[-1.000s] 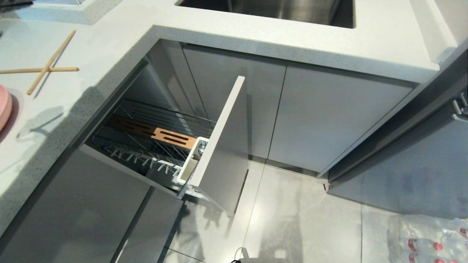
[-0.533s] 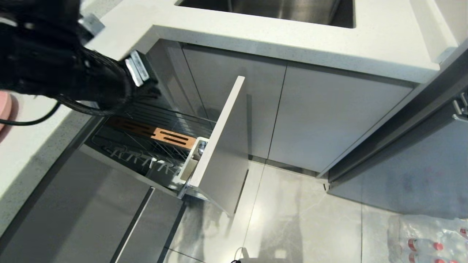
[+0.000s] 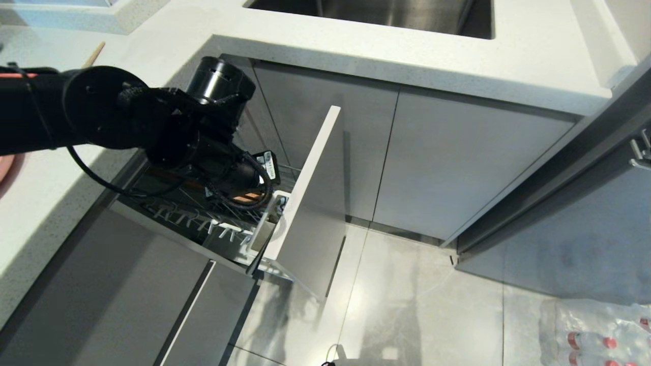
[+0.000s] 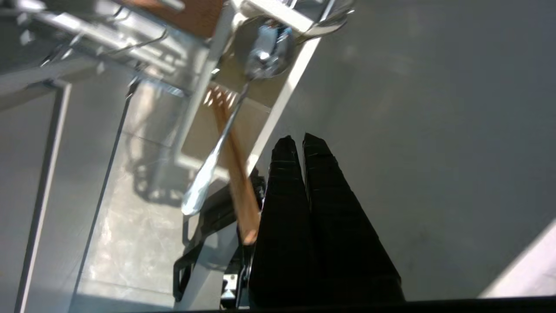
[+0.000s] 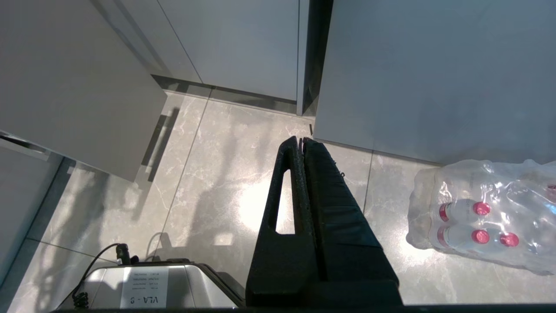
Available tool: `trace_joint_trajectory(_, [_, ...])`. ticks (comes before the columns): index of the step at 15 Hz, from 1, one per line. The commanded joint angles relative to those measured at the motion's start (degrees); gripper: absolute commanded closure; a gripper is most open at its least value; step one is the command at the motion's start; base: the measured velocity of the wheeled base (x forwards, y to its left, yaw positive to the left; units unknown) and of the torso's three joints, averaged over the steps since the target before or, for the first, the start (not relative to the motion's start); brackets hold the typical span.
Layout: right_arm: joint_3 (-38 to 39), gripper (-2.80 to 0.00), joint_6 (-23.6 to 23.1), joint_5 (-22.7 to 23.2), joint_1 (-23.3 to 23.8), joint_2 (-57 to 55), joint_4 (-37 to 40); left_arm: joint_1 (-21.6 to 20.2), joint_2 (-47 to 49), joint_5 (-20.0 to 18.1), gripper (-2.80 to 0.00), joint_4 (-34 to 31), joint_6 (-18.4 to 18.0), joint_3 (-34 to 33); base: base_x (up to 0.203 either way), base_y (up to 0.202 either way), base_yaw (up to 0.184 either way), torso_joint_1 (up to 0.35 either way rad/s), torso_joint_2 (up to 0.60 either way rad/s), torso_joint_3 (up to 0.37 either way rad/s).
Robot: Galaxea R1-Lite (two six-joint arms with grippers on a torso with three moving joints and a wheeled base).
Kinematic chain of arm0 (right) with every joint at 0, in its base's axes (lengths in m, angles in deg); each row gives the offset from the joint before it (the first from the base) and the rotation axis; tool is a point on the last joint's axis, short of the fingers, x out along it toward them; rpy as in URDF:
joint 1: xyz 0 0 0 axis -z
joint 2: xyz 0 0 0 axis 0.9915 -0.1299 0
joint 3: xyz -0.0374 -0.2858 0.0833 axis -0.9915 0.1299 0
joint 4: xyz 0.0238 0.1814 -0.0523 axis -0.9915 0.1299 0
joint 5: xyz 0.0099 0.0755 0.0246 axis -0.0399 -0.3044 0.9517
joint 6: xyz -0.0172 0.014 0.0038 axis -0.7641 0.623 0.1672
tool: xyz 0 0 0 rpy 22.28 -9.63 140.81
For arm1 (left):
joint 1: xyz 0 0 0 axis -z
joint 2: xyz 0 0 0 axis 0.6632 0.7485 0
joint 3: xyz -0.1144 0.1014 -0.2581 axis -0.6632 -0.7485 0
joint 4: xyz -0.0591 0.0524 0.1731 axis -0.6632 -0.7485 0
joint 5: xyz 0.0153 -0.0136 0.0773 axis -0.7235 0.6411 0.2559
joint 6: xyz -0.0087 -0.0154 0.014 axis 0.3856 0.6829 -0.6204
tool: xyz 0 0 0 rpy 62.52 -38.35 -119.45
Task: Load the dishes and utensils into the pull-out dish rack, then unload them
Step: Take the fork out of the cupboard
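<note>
The pull-out dish rack point(image 3: 310, 203) stands drawn out, showing its chrome wire basket point(image 3: 193, 218) and white cutlery holder point(image 3: 259, 234). My left arm point(image 3: 168, 127) reaches over it. My left gripper point(image 4: 299, 139) is shut, its tips beside the front panel and just past the holder point(image 4: 278, 100). In the holder the spoon point(image 4: 226, 134) stands bowl-down. A blurred wooden chopstick point(image 4: 234, 174) leans next to it, alongside one finger and not between the two. Another chopstick's end point(image 3: 94, 53) shows on the counter. The pink plate's edge point(image 3: 6, 170) is at far left. My right gripper point(image 5: 300, 140) hangs shut over the floor.
A steel sink point(image 3: 381, 15) is set in the white countertop point(image 3: 457, 56) above the double-door cabinet point(image 3: 432, 168). A dark appliance front point(image 3: 585, 229) stands to the right. A wrapped pack of water bottles point(image 5: 486, 217) lies on the tiled floor beside my base point(image 5: 152, 287).
My left arm came into the head view over the counter, then swung right and down to the front of the rack, above the cutlery holder. It now hides most of the chopsticks on the counter.
</note>
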Motion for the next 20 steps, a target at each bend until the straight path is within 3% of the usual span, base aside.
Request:
trace_joint_trajectory(1, [0.0,0.0,0.0,0.0,0.0,-0.1,0.0,-0.1,2.4,-0.6,0.0,1.8,-0.6,0.3,0.0,0.0,0.0,0.0,0.0,0.0])
trace_joint_trajectory(5, [0.0,0.0,0.0,0.0,0.0,0.0,0.0,-1.7,4.3,-5.8,0.0,7.7,-4.7,0.3,0.0,0.0,0.0,0.0,0.0,0.0])
trace_joint_trajectory(11, [0.0,0.0,0.0,0.0,0.0,0.0,0.0,-3.8,6.7,-10.5,0.0,11.9,-6.8,2.1,0.0,0.0,0.0,0.0,0.0,0.0])
trace_joint_trajectory(20, [0.0,0.0,0.0,0.0,0.0,-0.1,0.0,-4.0,9.1,-11.0,0.0,11.5,-8.4,2.7,0.0,0.0,0.0,0.0,0.0,0.0])
